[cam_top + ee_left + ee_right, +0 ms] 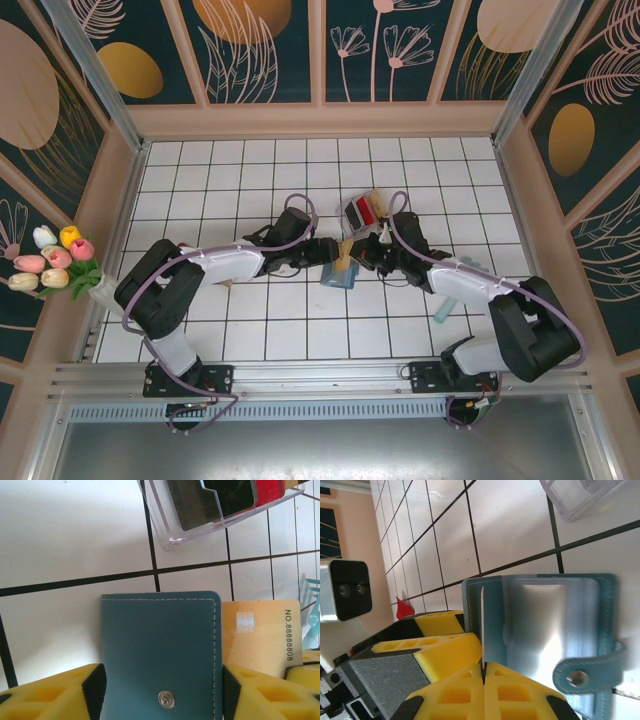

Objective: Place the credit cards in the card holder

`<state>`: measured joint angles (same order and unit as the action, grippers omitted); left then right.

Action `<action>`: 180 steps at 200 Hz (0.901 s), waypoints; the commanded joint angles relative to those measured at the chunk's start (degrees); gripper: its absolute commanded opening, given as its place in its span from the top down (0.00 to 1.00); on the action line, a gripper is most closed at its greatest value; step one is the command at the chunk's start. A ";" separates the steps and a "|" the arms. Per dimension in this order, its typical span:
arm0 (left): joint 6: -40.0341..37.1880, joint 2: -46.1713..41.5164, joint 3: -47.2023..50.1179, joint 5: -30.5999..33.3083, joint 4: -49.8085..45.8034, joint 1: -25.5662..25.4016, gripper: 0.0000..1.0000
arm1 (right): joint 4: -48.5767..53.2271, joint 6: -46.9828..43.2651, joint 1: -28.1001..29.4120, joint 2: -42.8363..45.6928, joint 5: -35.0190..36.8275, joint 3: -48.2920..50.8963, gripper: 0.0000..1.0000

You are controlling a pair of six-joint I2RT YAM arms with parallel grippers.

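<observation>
At frame centre overhead, on the tabletop (250, 170), left fingers (50, 695) are closing on the teal card holder (160, 640) at both side edges. Right fingers (520, 690) pinch the tan card (260, 635), just beside its right edge.

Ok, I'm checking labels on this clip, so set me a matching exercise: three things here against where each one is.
1 card holder
2 tan card
3 clear rack

A holds a red card and a black card
B pinched in the right gripper's shut jaws
C between the left gripper's jaws

Pairs: 1-C, 2-B, 3-A
</observation>
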<state>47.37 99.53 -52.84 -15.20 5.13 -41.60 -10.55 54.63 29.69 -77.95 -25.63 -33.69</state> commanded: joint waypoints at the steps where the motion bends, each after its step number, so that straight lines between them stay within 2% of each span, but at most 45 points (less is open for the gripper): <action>1: -1.67 0.73 -1.36 2.43 -3.53 -0.31 0.46 | -1.17 0.40 -0.34 -0.49 -0.74 -0.36 1.00; 17: -1.57 0.38 -1.18 3.11 -3.64 -0.31 0.58 | -0.53 0.15 -0.33 -0.74 -0.41 -0.65 1.00; 72: -1.80 -0.03 -1.47 3.86 -3.95 -0.32 0.85 | 0.07 -0.41 -0.03 -1.94 -0.23 -1.52 1.00; 105: -2.07 -0.80 -1.74 5.07 -4.84 -0.26 1.00 | 4.32 -2.43 1.22 -3.77 2.11 -4.18 1.00; 143: -3.25 -3.13 -2.53 7.46 -7.83 0.07 1.00 | 13.80 -5.13 3.84 -6.65 10.68 -8.65 1.00; 164: -2.17 -5.24 -1.34 4.14 -6.64 1.75 1.00 | 17.35 -7.01 4.63 -8.02 14.24 -10.62 1.00; 180: 0.73 -7.80 2.50 -2.08 -1.14 4.23 1.00 | 19.78 -8.16 4.84 -9.15 16.50 -11.79 1.00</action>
<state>45.65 95.90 -53.82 -11.09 0.34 -40.47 1.93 49.76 34.09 -85.45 -15.64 -42.87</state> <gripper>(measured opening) 0.066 0.053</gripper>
